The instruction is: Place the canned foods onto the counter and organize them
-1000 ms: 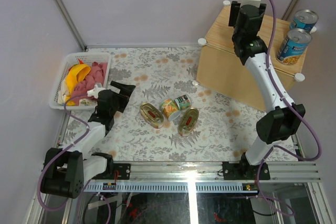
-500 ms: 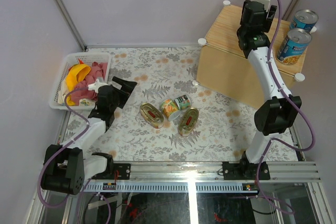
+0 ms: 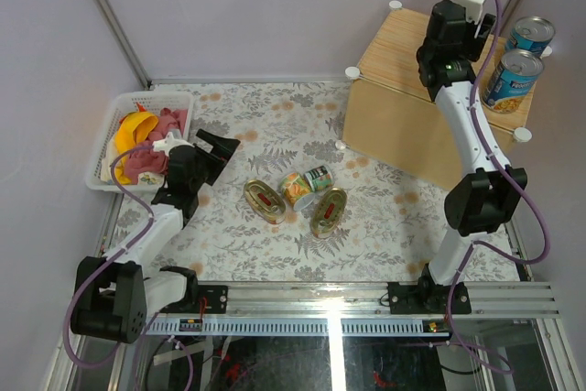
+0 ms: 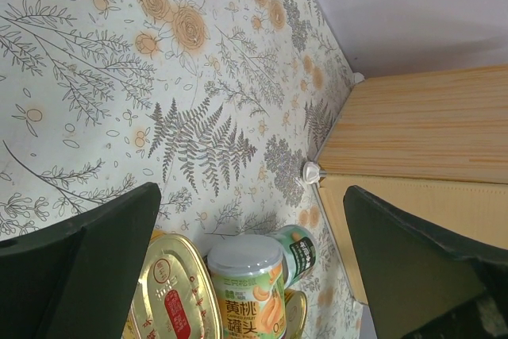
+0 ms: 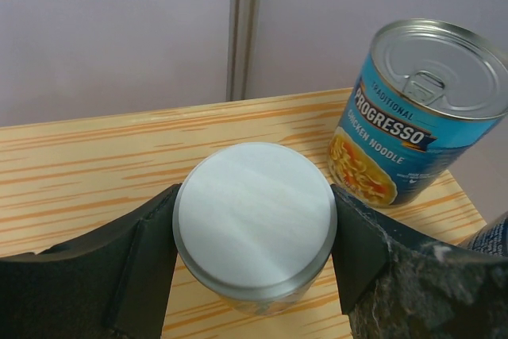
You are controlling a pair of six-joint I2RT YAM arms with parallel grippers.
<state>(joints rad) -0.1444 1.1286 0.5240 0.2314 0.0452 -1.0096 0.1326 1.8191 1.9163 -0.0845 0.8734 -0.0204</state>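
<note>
Label of small can hidden under lid, blue can clipped at right edge — gold tin cropped, print likely illegible

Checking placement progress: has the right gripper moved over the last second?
Yes. In the top view the right gripper, shut on a small can, has shifted rightward across the counter, toward the two blue cans.
</note>
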